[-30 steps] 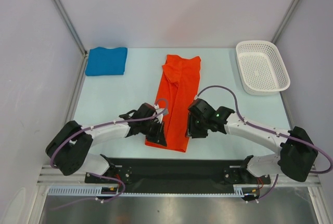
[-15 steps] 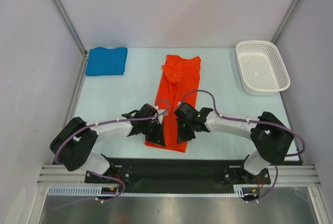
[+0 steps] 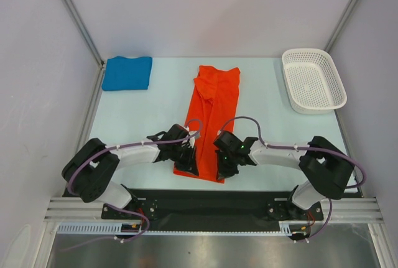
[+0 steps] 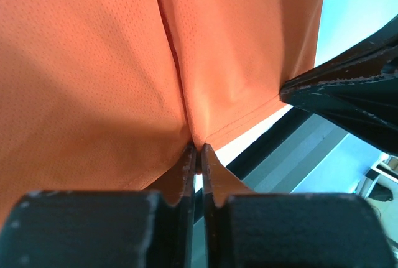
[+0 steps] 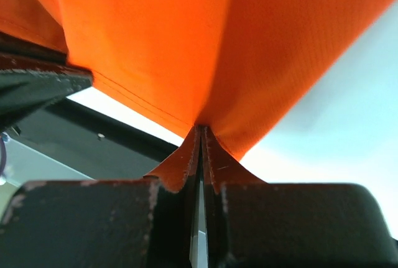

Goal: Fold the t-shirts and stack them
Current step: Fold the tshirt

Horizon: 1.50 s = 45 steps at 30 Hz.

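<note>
Table [image 3: 143, 112]: pale blue-green top, flat.

White perforated plastic basket [image 3: 314, 81]: rectangular with rounded corners, upright, at the far right corner of the table, its right rim just beside the wall.

Enclosure: plain pale wall panels [image 3: 205, 7] on three sides. One grey metal post [image 3: 76, 18] runs up from the far left corner and another [image 3: 350, 12] from the far right.

Near edge: black mounting strip [image 3: 211, 209], silver rail [image 3: 364, 209], white slotted duct [image 3: 87, 227]. Below these lies what appears to be a brushed metal sheet [image 3: 205, 252].
</note>
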Motion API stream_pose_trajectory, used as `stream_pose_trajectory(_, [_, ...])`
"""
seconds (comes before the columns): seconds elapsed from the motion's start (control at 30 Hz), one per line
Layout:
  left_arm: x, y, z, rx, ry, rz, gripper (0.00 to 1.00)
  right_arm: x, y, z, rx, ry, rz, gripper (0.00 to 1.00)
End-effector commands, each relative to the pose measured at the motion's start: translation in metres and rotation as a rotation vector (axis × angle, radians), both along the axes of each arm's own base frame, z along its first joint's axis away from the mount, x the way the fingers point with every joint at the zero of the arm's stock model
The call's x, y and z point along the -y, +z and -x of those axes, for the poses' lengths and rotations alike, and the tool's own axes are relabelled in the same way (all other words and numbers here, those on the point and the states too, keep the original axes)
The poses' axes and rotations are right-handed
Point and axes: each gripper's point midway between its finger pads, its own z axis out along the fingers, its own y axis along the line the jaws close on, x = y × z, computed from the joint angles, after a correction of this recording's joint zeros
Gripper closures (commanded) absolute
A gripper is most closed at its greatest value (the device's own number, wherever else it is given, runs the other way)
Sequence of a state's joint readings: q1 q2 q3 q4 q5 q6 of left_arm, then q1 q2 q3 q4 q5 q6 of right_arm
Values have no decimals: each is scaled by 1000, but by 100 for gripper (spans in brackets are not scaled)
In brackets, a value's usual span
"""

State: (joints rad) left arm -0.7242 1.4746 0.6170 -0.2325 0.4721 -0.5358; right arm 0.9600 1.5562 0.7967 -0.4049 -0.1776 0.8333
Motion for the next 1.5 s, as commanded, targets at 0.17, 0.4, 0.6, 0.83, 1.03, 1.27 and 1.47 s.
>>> stream_pose_trajectory(0.17, [6, 27, -10, 87, -6, 30, 52, 14, 18, 1, 67, 14, 11, 94])
stream_pose_trajectory(0.4, [2, 100, -23, 223, 10, 58, 37, 23, 54, 7, 88, -45, -78, 68])
stream_pose_trajectory(0.6, [-41, 110, -34, 232, 138, -9, 26, 31, 56, 5, 43, -138, -162, 45])
stream_pose_trajectory(0.83, [-83, 82, -51, 128, 295, -69, 18, 32, 46, 8, -46, -254, -293, 23])
stream_pose_trajectory(1.03, [-96, 52, -44, -67, 425, -8, 15, 29, 37, 13, -95, -329, -403, 36])
stream_pose_trajectory(1.27, [-92, 34, -35, -163, 483, 26, 16, 34, 22, 9, -105, -369, -382, 49])
stream_pose_trajectory(1.47, [-99, 19, -34, -183, 520, -32, 21, 35, 15, 2, -123, -419, -382, 50])
